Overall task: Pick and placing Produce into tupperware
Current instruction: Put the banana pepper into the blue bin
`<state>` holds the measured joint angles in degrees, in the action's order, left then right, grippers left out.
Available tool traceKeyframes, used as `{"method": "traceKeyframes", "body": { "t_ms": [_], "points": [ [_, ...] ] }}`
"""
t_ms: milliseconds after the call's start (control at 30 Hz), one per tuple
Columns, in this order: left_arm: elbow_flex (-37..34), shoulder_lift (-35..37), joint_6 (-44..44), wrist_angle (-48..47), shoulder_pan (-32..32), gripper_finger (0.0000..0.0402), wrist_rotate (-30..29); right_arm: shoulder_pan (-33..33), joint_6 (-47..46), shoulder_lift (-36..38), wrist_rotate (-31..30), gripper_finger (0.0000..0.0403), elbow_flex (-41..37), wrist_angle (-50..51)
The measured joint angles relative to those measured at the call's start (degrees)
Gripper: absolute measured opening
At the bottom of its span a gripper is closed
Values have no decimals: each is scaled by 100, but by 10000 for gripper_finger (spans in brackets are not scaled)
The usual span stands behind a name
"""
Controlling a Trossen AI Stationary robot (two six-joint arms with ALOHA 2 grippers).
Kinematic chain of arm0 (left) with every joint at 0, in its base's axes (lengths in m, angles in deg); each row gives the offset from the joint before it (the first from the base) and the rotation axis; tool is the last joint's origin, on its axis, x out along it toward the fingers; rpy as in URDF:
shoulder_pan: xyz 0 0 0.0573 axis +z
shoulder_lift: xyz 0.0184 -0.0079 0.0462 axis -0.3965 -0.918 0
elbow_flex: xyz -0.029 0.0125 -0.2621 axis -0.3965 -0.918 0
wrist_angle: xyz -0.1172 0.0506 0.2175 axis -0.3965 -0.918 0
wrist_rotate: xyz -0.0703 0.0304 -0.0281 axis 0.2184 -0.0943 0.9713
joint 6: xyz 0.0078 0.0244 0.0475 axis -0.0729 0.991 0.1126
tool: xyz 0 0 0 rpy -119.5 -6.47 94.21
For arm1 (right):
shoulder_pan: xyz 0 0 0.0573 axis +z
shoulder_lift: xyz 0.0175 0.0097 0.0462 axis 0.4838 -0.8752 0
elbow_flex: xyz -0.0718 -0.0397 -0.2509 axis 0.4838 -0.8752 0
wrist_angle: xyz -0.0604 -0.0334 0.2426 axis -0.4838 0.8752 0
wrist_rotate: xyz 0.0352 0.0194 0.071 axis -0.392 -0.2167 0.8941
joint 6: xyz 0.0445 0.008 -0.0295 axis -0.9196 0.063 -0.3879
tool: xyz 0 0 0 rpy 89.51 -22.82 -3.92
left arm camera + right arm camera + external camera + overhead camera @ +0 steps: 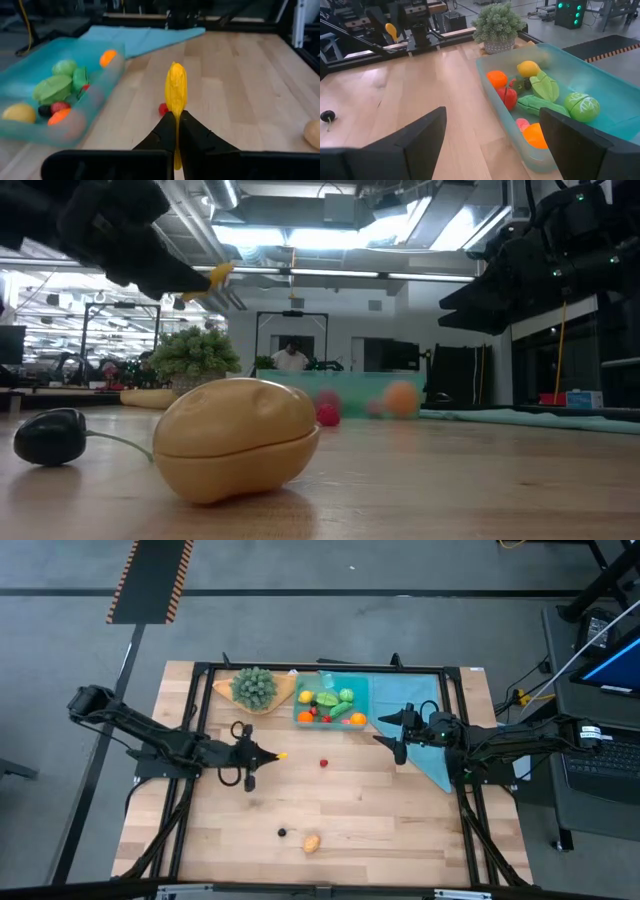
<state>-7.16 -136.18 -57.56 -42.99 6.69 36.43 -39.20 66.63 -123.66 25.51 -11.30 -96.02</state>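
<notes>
My left gripper [272, 755] hovers over the table's left middle, shut on a thin yellow produce piece [176, 87]. The teal-tinted tupperware [360, 698] stands at the far middle and holds several toy fruits and vegetables. On the bare wood lie a small red piece [323, 763], a small dark piece [282, 833] and a tan potato [312, 842], which rests on its side. My right gripper [395, 732] waits open beside the tupperware's right end, with nothing between its fingers [420, 145]. My left gripper pinches the yellow piece's lower end [176, 120] between its two fingers [165, 135]. The fingers come almost level from the table's left and lie along the piece. It sticks out past the fingertips toward the right, lifted clear of the table.
A bushy green plant [255, 687] in a pale pot on a flat tan piece stands left of the tupperware. A flat teal cloth [430, 745] lies under my right gripper. A black frame [200, 670] runs round the table. Bare wood spreads across the middle and the near side.
</notes>
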Motion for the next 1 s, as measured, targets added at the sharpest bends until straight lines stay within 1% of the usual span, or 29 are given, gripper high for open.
{"method": "traceKeyframes", "body": {
  "t_ms": [200, 267, 333, 700, 833, 1000],
  "points": [
    [-680, -7, 215, 1545, 361, 8, 560, 0, -9, 0, 1, 320, 0, -3],
    [-818, -7, 359, 1942, 450, 4, 768, 0, -9, 0, 0, 320, 0, -3],
    [-909, -7, 382, 2159, 545, 3, 851, 0, -7, 0, 0, 320, 0, -5],
    [-954, -20, 379, 2349, 1020, 7, 805, 0, -11, 0, 0, 320, 0, -6],
    [-954, -20, 375, 2345, 1192, 13, 542, 0, -12, 0, 0, 320, 0, -6],
    [-954, -20, 377, 2343, 1415, 4, 248, 0, -13, 0, 0, 320, 0, -3]
  ]
}}
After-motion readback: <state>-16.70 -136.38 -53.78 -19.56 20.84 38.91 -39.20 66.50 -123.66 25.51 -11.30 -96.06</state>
